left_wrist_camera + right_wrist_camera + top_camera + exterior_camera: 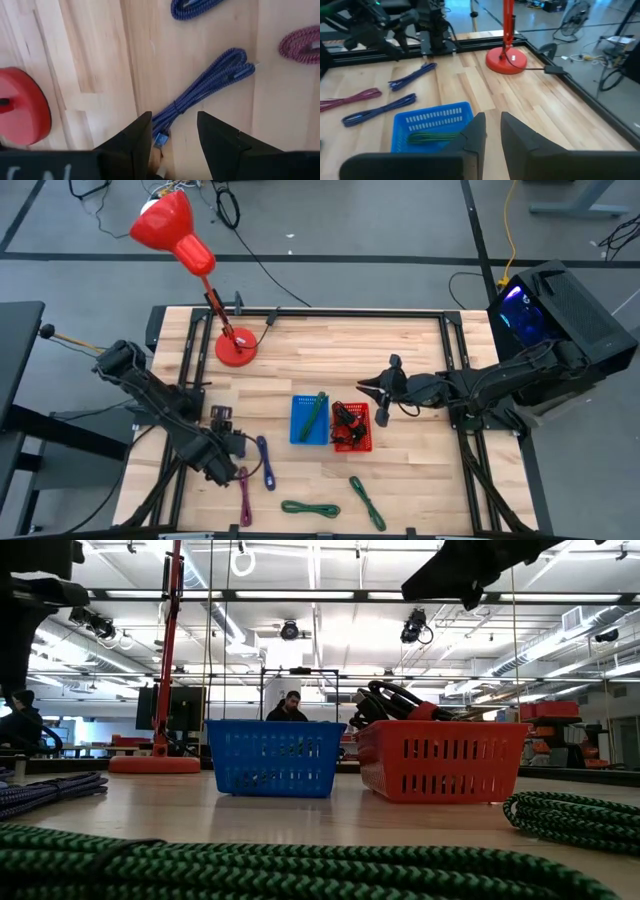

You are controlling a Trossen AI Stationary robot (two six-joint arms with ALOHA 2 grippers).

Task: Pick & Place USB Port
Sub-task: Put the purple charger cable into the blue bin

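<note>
Several braided USB cables lie flat on the wooden table. My left gripper (172,132) hangs open, pointing down over the near-left part of the table, its fingers on either side of one end of a blue cable (205,87) and above it. Beside it lie a second blue cable (195,7) and a magenta cable (300,45). My right gripper (492,120) hovers empty above the red basket (352,430), its fingers a narrow gap apart. A green cable (432,136) lies in the blue basket (308,420).
A red desk lamp stands on its round base (237,346) at the far left. Two green cables (310,508) (367,502) lie near the front edge. The red basket holds dark cables. A black frame (350,313) runs round the table.
</note>
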